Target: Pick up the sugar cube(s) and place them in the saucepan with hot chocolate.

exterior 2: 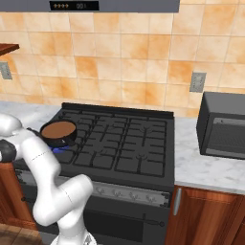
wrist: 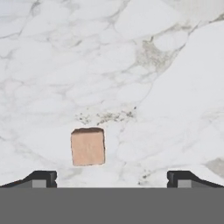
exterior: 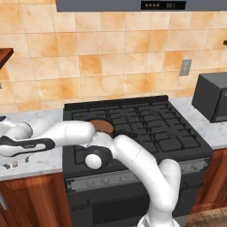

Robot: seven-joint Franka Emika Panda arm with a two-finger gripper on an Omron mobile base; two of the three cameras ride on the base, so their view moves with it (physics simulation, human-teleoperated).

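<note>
The sugar cube [wrist: 88,146], a small pale tan block, lies on the white marble counter [wrist: 131,65]. In the hand view it sits just above and between my two dark fingertips [wrist: 41,177], left of the middle. My gripper [wrist: 112,179] hangs open right over it, touching nothing. From the left base view, the gripper [exterior: 16,162] points down at the counter left of the stove, with the cube [exterior: 15,164] a speck between the fingers. The saucepan with hot chocolate [exterior 2: 58,129] stands on the stove's front left burner, and my forearm partly covers it [exterior: 105,127].
The black gas stove [exterior: 150,128] fills the middle, with marble counter [exterior: 40,166] on both sides. A dark microwave [exterior 2: 222,125] stands on the right counter. A wooden shelf [exterior: 3,55] juts out at the upper left. My arm stretches across the stove's front left.
</note>
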